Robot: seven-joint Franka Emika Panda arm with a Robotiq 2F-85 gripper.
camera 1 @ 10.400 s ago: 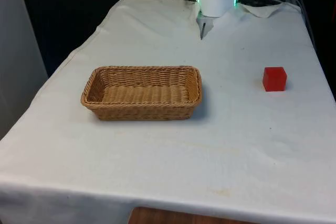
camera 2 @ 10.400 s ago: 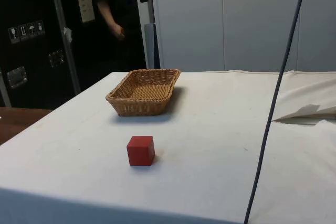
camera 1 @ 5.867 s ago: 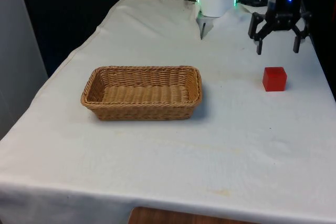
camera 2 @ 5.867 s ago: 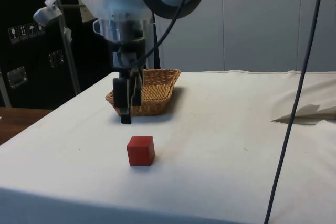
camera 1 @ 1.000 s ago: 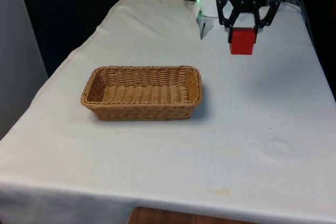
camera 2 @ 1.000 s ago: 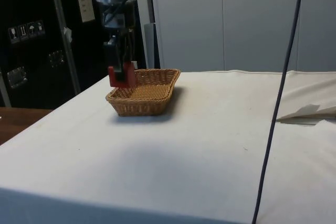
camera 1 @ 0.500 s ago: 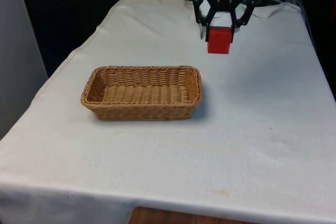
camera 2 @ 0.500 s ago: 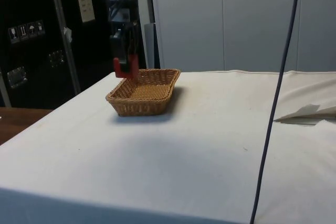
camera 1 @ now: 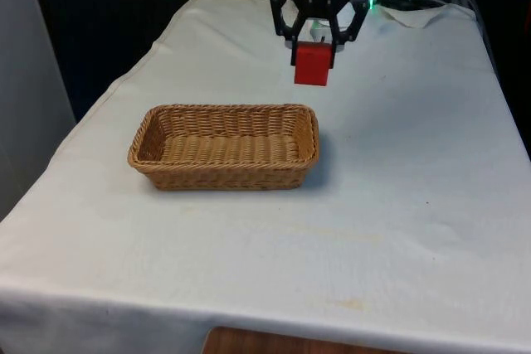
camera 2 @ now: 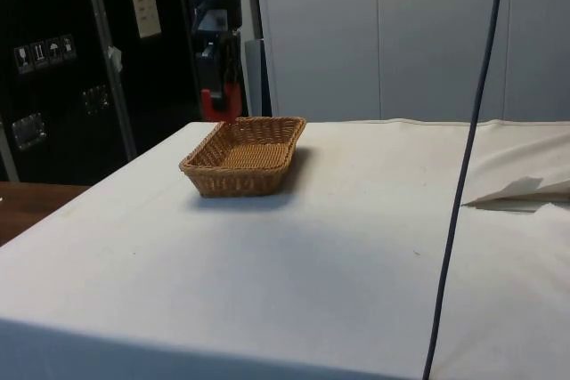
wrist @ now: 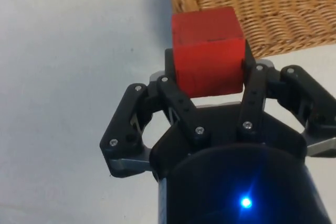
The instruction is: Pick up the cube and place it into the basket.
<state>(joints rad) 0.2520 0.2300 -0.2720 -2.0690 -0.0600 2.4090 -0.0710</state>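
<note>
Carried along since about three seconds ago, the cube (camera 1: pixel 314 65) now hangs above the basket (camera 1: pixel 224 146) (over its right end). Gripper (camera 1: pixel 314 44) fingers clamp it above the table (camera 1: pixel 415 230).

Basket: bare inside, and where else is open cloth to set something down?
The basket is bare inside. Open cloth lies between its front wall and the table's near edge, and across the front view's right half. The one crowded spot is above the basket's right end, where the gripper hangs, jaws shut on the red cube.
</note>
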